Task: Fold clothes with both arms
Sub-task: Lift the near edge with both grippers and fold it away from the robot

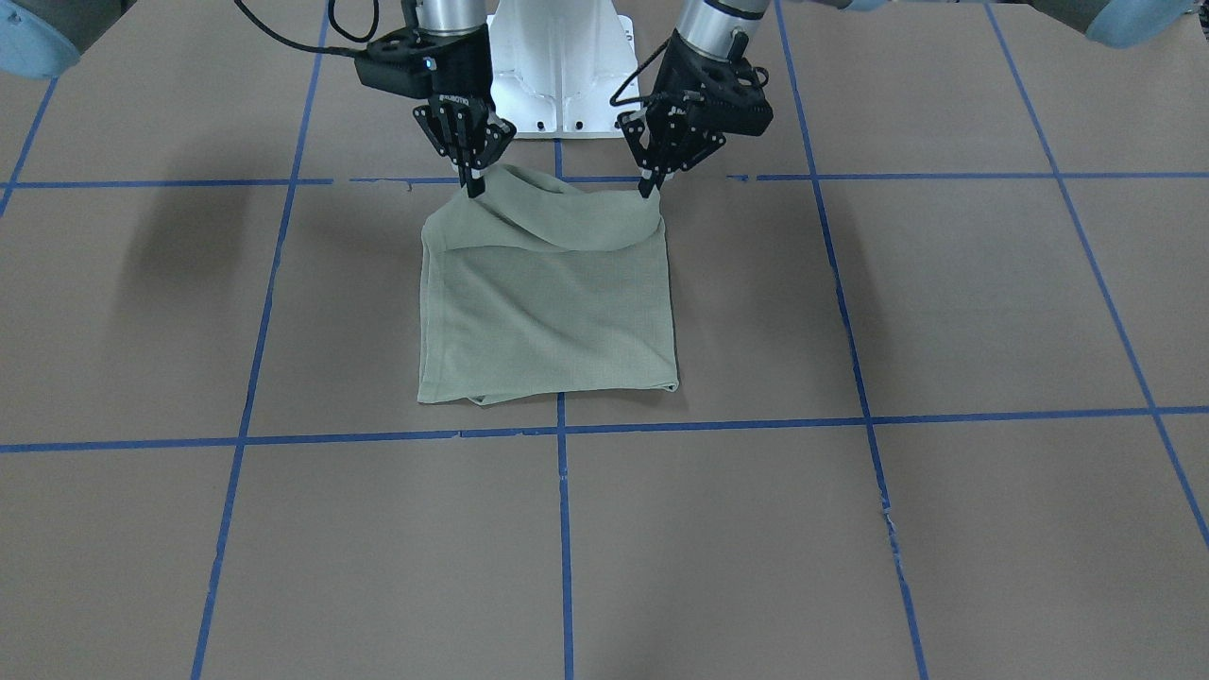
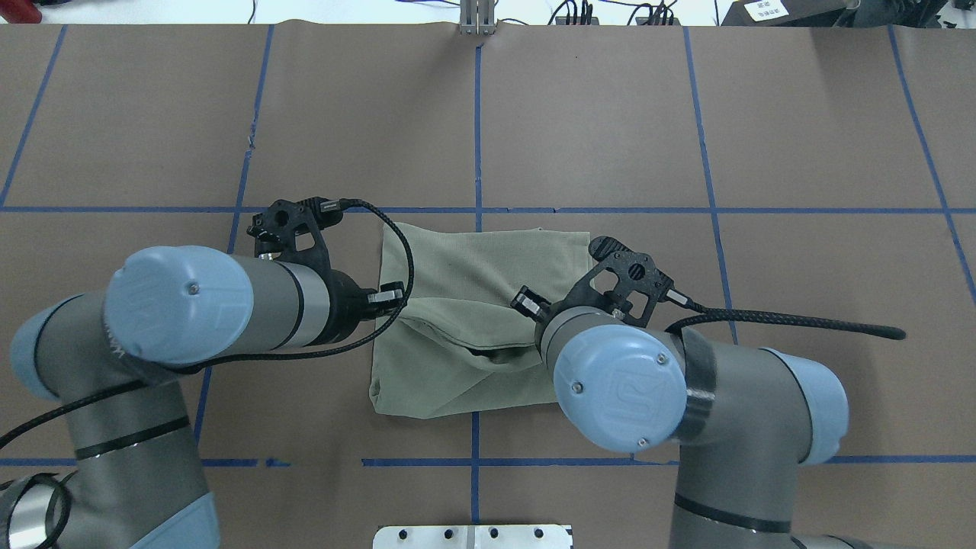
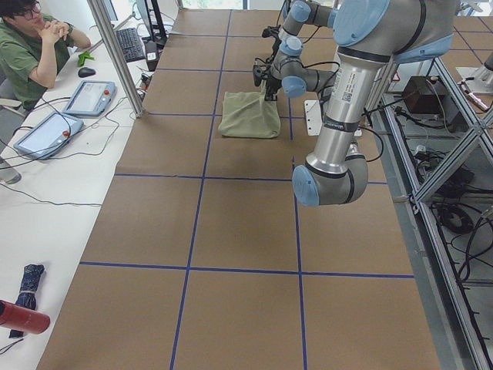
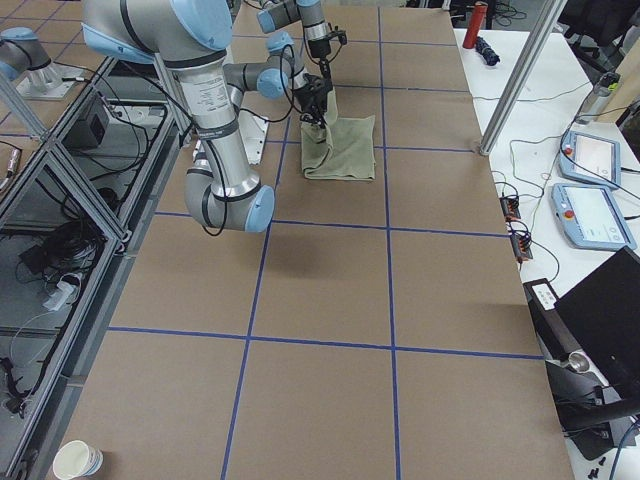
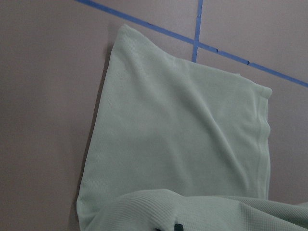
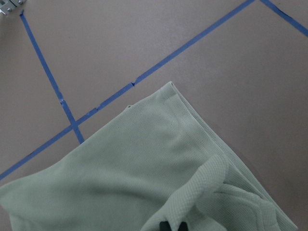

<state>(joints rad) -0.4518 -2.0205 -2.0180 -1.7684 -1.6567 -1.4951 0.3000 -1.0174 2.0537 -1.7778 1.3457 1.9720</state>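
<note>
The pale green shirt [image 1: 557,312] lies folded into a rough rectangle on the brown table, near the robot's base. Its edge nearest the robot is lifted and sags between the two grippers. My left gripper [image 1: 650,189] is shut on one corner of that edge, and my right gripper [image 1: 475,187] is shut on the other. From overhead, the shirt [image 2: 488,267] sits between the left gripper [image 2: 393,297] and the right gripper [image 2: 526,301]. Each wrist view shows cloth [image 5: 183,139] [image 6: 120,168] bunched at the fingertips. The far edge rests flat on the table.
The white pedestal base [image 1: 562,66] stands just behind the grippers. Blue tape lines [image 1: 564,529] grid the brown tabletop. A person [image 3: 31,46] sits at a side desk with tablets [image 3: 88,96]. A paper cup [image 4: 78,460] stands on the table's corner.
</note>
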